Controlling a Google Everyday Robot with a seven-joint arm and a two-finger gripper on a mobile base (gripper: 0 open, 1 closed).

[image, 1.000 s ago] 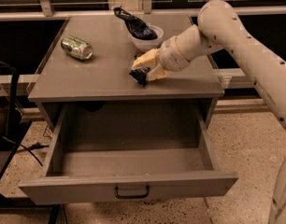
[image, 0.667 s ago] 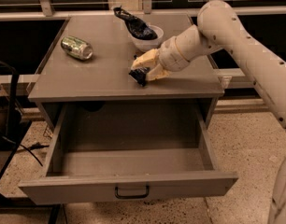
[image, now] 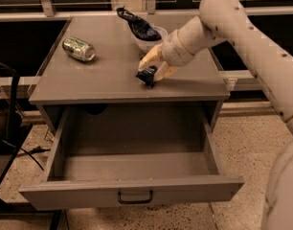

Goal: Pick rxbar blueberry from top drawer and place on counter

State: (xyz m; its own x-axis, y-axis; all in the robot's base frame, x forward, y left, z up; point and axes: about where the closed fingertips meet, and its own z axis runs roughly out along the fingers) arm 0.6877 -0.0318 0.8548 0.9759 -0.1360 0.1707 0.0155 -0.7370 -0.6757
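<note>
The rxbar blueberry [image: 147, 75], a small dark wrapper, sits between the cream fingers [image: 150, 60] of my gripper [image: 155, 70]. The gripper is opening around it. The bar is low down at the counter [image: 103, 78], near its front edge and right of centre; I cannot tell if it touches the surface. My arm reaches in from the upper right. The top drawer [image: 84, 195] stands pulled fully out below the counter, its dark handle [image: 135, 197] facing me.
A green-silver can [image: 79, 49] lies on its side at the counter's back left. A dark floppy bag [image: 136, 25] rests in a white bowl [image: 158, 34] at the back, just behind the gripper. A dark frame and cables [image: 10, 133] stand at the left on the floor.
The gripper has opened and let go of the bar. The bar stays in the same spot at the counter's front right part.
</note>
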